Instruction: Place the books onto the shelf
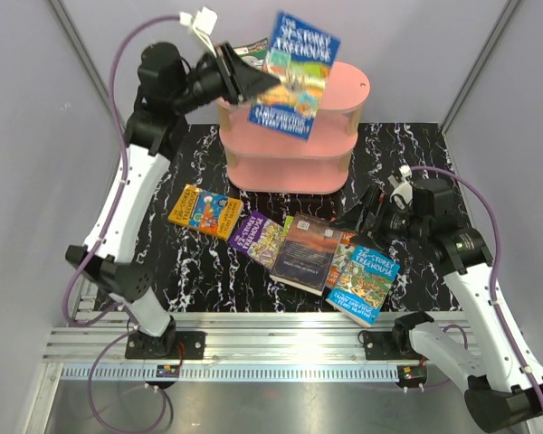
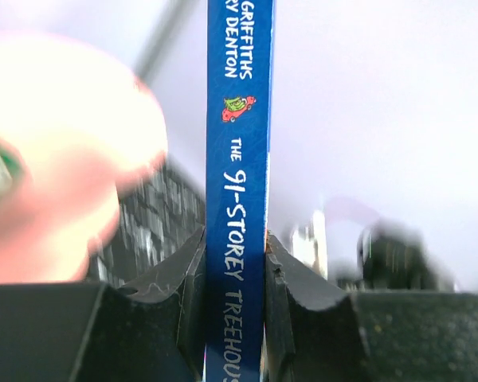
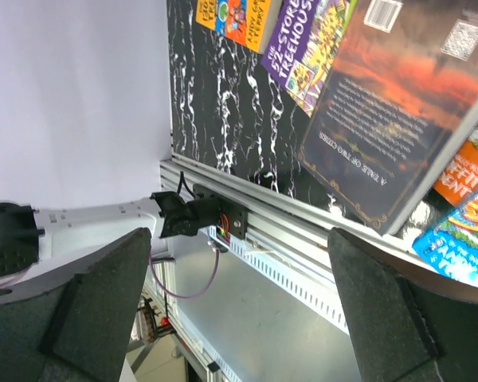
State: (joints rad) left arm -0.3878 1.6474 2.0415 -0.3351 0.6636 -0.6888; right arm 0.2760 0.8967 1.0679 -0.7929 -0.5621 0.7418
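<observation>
Blue book (image 1: 299, 72), pinched in left claw (image 1: 261, 81), hangs above shelf (image 1: 344, 90) edge.

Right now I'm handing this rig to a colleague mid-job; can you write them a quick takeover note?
Left gripper: shut on the blue book, held over the shelf.
Right gripper: open, empty, over the books on the table.
Done: blue book lifted; not yet shelved.
Left: place it, then the yellow book, purple book, dark book and the two beside it.
</observation>
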